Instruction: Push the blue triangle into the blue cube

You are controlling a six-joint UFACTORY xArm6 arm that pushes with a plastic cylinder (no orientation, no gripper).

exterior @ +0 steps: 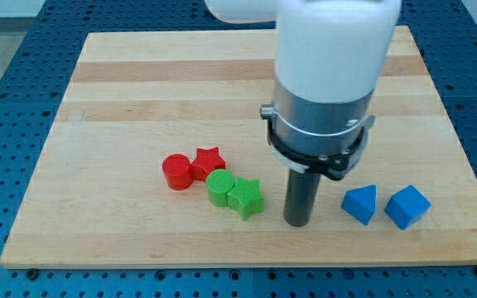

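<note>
Rod's dark tip (297, 223), no jaws fitted, rests left of blue plastic triangle (360, 204) near wooden board's (122, 99) bottom edge. Blue plastic cube (407, 206) just beside triangle, narrow gap apparently left; final nudge rightward remaining.

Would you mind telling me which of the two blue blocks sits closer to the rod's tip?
The blue triangle is closer: it lies just to the view's right of my tip, while the blue cube sits beyond it, further toward the view's right.

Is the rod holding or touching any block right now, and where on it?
Nothing is held. My tip stands apart from the blue triangle on its left; the blue cube lies beyond.
</note>
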